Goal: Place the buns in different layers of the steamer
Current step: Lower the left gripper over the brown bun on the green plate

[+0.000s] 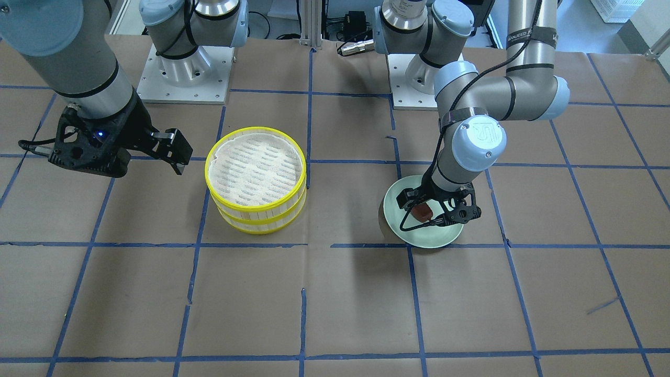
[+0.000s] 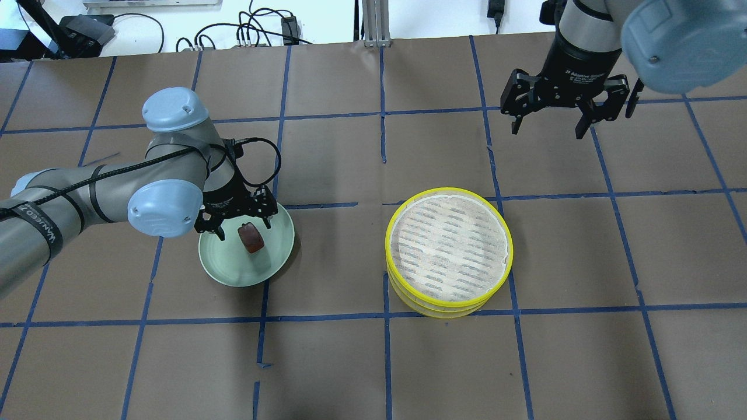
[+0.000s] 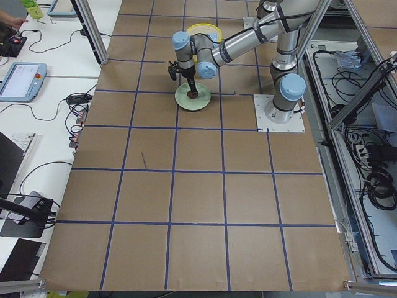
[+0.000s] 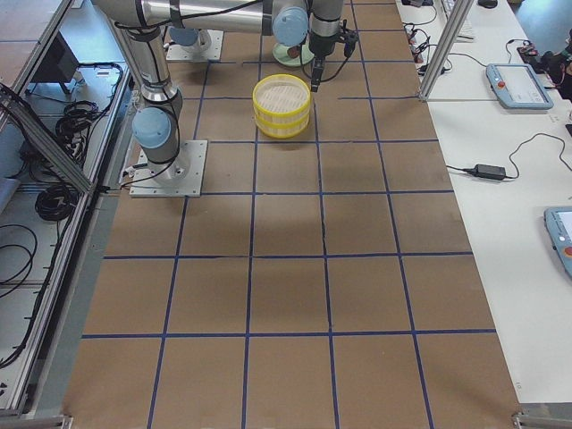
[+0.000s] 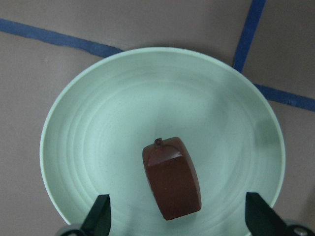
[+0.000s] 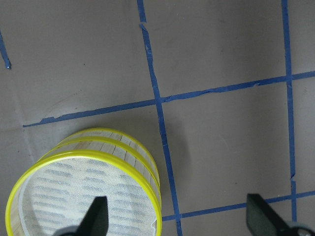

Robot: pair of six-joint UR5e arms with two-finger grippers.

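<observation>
A reddish-brown bun lies on the pale green plate. My left gripper hangs open just above the plate, one finger on each side of the bun, not touching it. The two layers of steamer stand stacked, with yellow rims and a white slotted floor on top that holds nothing. My right gripper is open and empty, raised above the table beyond the stack; its wrist view shows the steamer at the lower left.
The table is brown paper with a grid of blue tape. Both arm bases stand on plates at the robot's edge. The plate and the steamer stack sit about a grid square apart.
</observation>
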